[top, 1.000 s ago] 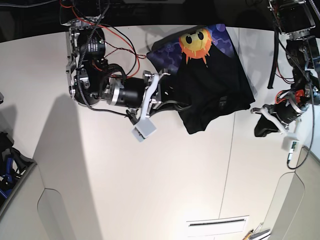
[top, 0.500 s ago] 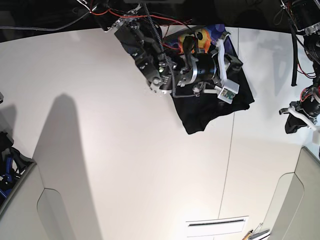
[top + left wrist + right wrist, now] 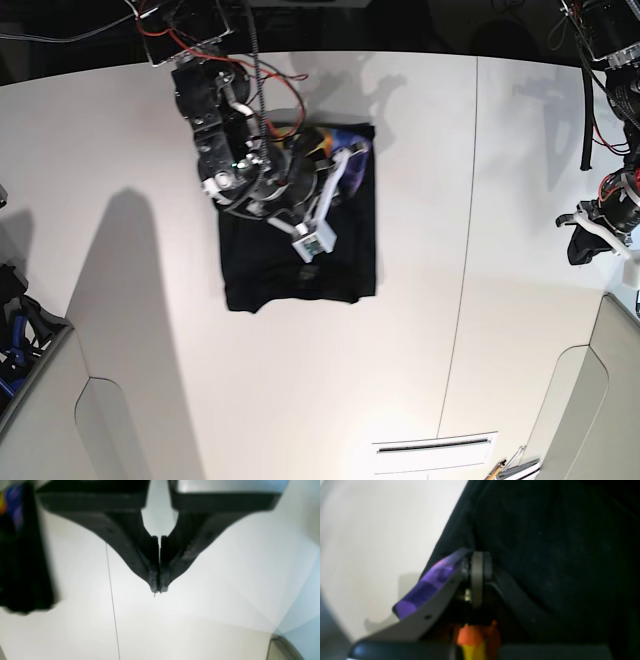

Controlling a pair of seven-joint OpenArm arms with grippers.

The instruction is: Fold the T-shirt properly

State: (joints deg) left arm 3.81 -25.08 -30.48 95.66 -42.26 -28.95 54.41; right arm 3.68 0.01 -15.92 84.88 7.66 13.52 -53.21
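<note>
The black T-shirt (image 3: 300, 260) lies as a folded rectangle on the white table (image 3: 120, 200), plain side up, with a bit of purple and orange print (image 3: 328, 142) showing at its back edge. My right gripper (image 3: 350, 158) is over that edge. In the right wrist view the right gripper (image 3: 478, 560) is shut on a fold of the T-shirt (image 3: 545, 542), with purple print (image 3: 425, 590) and orange print beside the fingers. My left gripper (image 3: 598, 218) is shut and empty at the table's right side. The left wrist view shows the left gripper (image 3: 157, 588) above bare table, with the T-shirt (image 3: 22, 567) far left.
A thin seam (image 3: 465, 250) runs front to back through the table right of the shirt. A bin with blue items (image 3: 18, 335) sits at the left edge. A white slotted panel (image 3: 435, 452) lies at the front. Grey raised panels (image 3: 610, 400) flank the front corners.
My right arm has swung from just right of centre to the centre-left with the shirt. The shirt now lies as a black rectangle with the sun print almost hidden. The left arm has hardly moved.
</note>
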